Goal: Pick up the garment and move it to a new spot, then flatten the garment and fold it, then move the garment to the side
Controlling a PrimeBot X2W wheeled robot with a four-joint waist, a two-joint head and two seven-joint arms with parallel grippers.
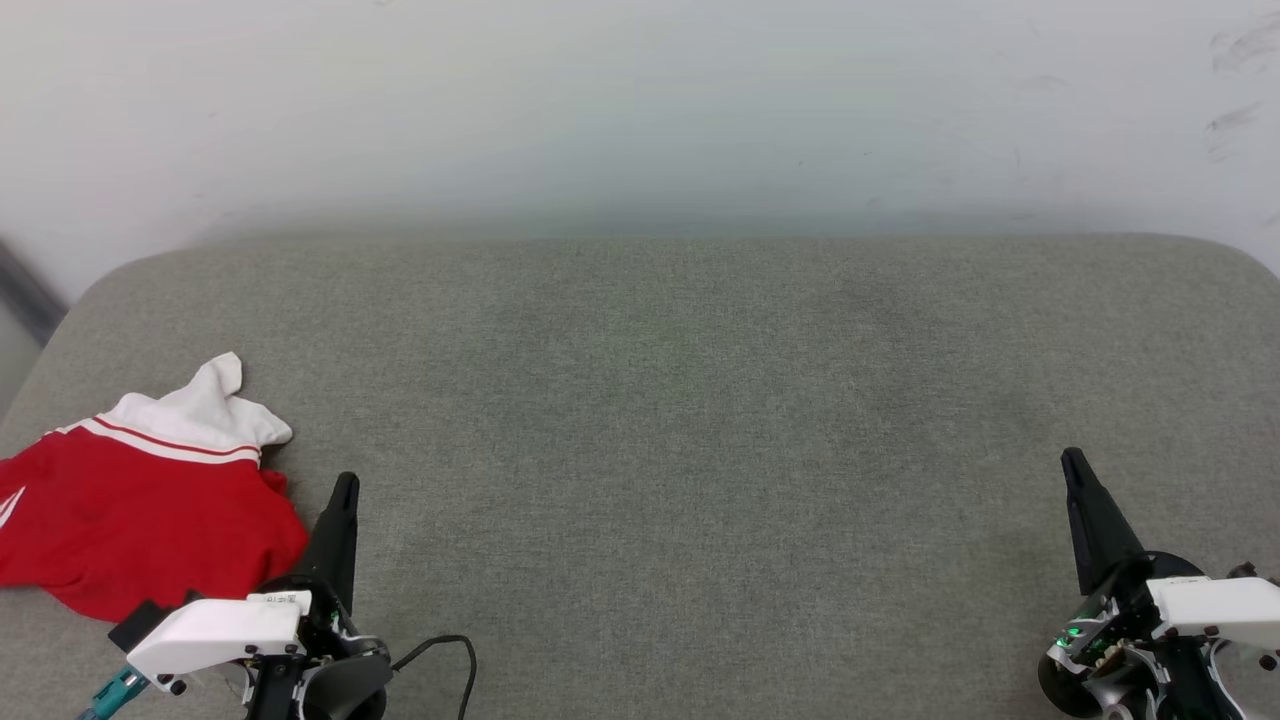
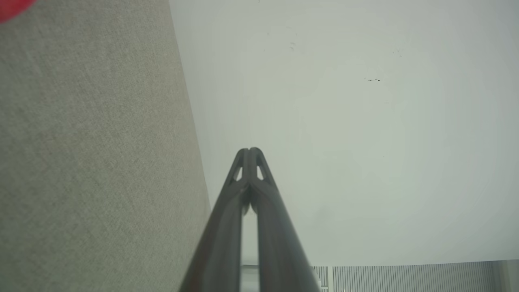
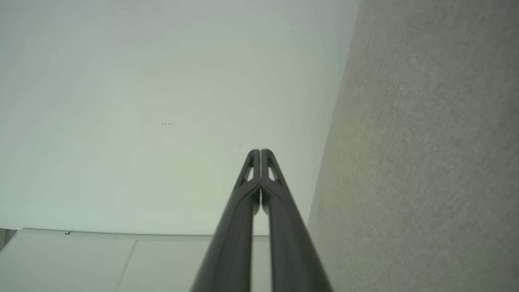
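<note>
The left claw [image 1: 345, 482], shut and empty, should be opened wide before the garment [image 1: 140, 510] at the left edge of the surface [image 1: 700, 450] is pinched.

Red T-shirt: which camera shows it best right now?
Head view: the red T-shirt lies bunched at the left of the grey fabric surface, white sleeve and striped trim clear. The left wrist view catches a red blur in its top-left corner; the right wrist view faces wall and that surface.

The red garment [image 1: 140, 525] with a white sleeve lies crumpled at the left edge.
</note>
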